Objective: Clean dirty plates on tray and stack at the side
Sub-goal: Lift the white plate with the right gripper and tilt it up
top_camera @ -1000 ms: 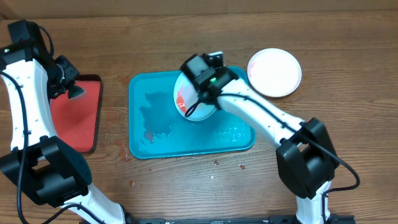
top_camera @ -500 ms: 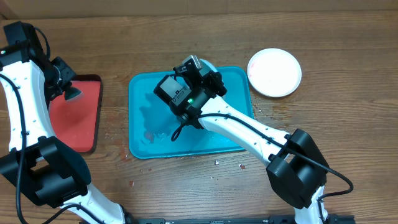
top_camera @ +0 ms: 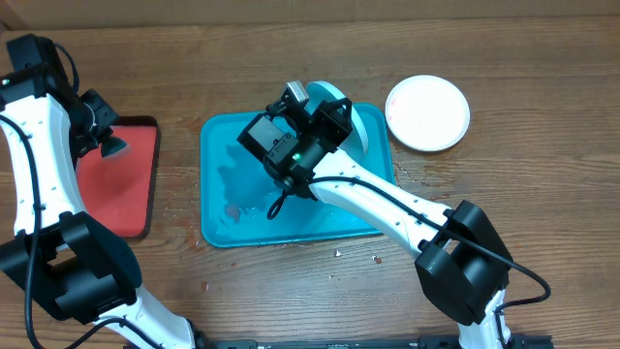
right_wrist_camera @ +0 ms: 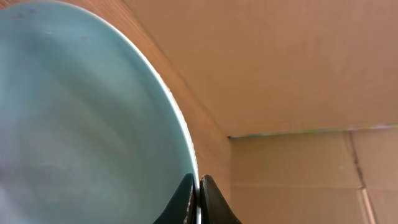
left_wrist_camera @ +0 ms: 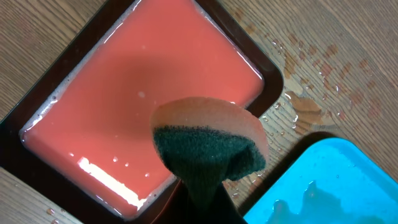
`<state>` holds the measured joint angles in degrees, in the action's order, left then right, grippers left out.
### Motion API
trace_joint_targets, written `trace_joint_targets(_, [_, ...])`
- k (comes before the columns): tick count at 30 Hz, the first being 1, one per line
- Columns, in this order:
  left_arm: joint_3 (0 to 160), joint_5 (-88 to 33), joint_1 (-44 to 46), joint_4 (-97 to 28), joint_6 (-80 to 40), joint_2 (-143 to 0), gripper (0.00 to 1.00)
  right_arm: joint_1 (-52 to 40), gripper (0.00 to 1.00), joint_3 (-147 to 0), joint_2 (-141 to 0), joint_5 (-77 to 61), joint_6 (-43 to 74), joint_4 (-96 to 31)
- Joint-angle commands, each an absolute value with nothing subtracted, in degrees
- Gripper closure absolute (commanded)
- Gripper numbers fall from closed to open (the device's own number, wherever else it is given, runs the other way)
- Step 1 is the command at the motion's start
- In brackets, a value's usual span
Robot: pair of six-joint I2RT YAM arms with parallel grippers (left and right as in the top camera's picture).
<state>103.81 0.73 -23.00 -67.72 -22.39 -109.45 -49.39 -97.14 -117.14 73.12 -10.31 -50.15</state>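
The right fingers [right_wrist_camera: 213,205] are clenched on the rim of the mint plate [right_wrist_camera: 81,124], which reaches out beyond their tips, tilted over the teal tray [top_camera: 232,194]. The left fingers [left_wrist_camera: 208,208] grasp a sponge [left_wrist_camera: 208,146] at their tips, with the red tray [left_wrist_camera: 155,81] beneath.

Jaws clamped — left arm [top_camera: 39,155], right arm [top_camera: 378,194] extended.
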Motion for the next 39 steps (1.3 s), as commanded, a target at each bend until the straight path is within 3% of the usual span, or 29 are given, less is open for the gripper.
trace_joint_targets(1, [103.31, 1.5, -23.18, -67.61, -23.33, -109.51, 0.96, -49.39, 0.96, -98.76, -114.54, 76.47, -16.23, -48.73])
trace_joint_targets(9, [103.31, 1.48, -23.18, -67.48, -23.35, -109.51, 0.96, -49.36, 0.96, -98.76, -114.54, 75.64, -16.47, -46.72])
trace_joint_targets(19, [103.31, 1.48, -23.07, -67.83, -23.14, -109.51, 0.96, -47.33, 0.96, -98.7, -114.54, 47.86, -10.46, -46.65])
trace_joint_targets(26, [103.28, 1.48, -23.07, -67.68, -23.16, -109.51, 0.96, -46.48, 0.96, -98.72, -114.54, 61.69, -10.46, -46.54])
trace_joint_targets(32, [103.26, 1.5, -23.07, -67.51, -23.14, -109.51, 0.96, -44.21, 0.96, -98.65, -114.67, 39.46, -8.97, -47.27])
trace_joint_targets(39, [103.24, 1.52, -23.07, -66.28, -23.14, -110.41, 0.96, -42.04, 0.96, -98.78, -112.42, 43.64, 4.99, -46.52])
